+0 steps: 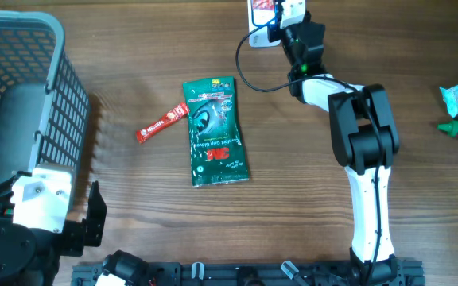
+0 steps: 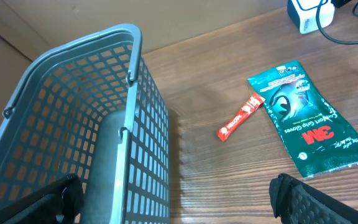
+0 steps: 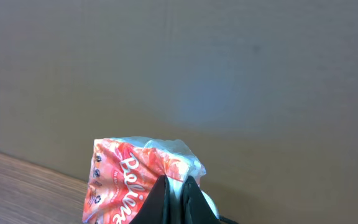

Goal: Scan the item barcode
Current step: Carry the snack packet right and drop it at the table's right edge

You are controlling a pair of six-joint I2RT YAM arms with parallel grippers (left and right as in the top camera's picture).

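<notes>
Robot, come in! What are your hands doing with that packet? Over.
Right gripper shut on red packet, held up at the back. Left gripper open, empty, by basket. Green pack, red sachet flat on table, not in the way.

Printed on the green packet [image 2: 306, 118], right of frame: "3M" in red and "Comfort Grip Gloves" in white. On the red stick sachet [image 2: 240, 117], centre: small white lettering, possibly "Nescafé". On the red pouch [image 3: 126, 180], lower centre: "Poli…", cut off.
</notes>
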